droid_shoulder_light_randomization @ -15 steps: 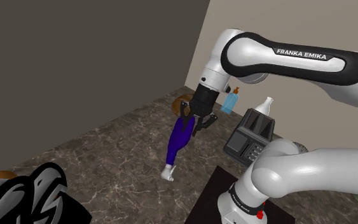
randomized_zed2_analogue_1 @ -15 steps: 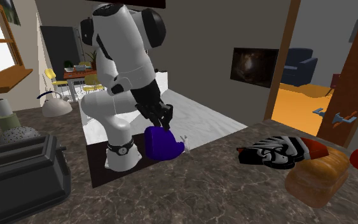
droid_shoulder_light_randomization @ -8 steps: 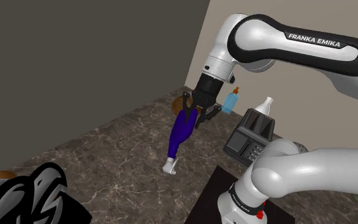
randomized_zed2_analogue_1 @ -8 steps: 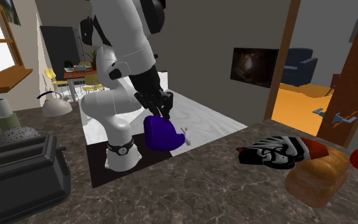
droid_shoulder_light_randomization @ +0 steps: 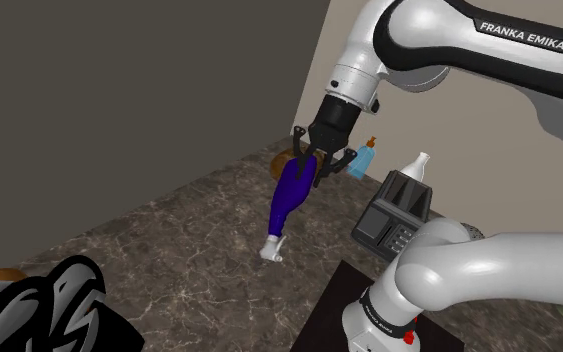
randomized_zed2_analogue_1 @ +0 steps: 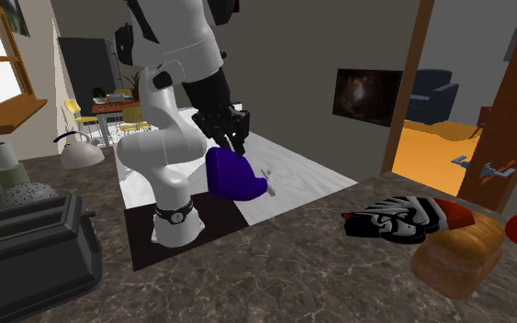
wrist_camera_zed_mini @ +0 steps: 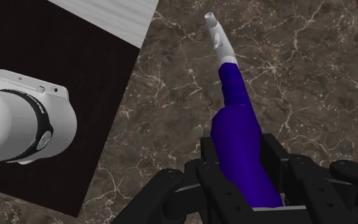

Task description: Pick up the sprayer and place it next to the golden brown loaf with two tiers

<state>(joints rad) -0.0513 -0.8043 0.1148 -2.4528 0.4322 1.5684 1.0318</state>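
- We see the gripper point(droid_shoulder_light_randomization: 316, 170) clasping the purple sprayer point(droid_shoulder_light_randomization: 291, 195) by its broad base
- Its long axis lies nearly level, with the white nozzle pointing out sideways over the marble counter point(droid_shoulder_light_randomization: 189, 250)
- The golden loaf point(randomized_zed2_analogue_1: 458, 252) lies well apart

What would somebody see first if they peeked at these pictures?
Probably the bright purple sprayer with its white nozzle, held nearly level in the big white arm's black claw over the dark marbled counter. After that, the golden-brown loaf at the second exterior view's lower right, beside a black-and-white striped thing.
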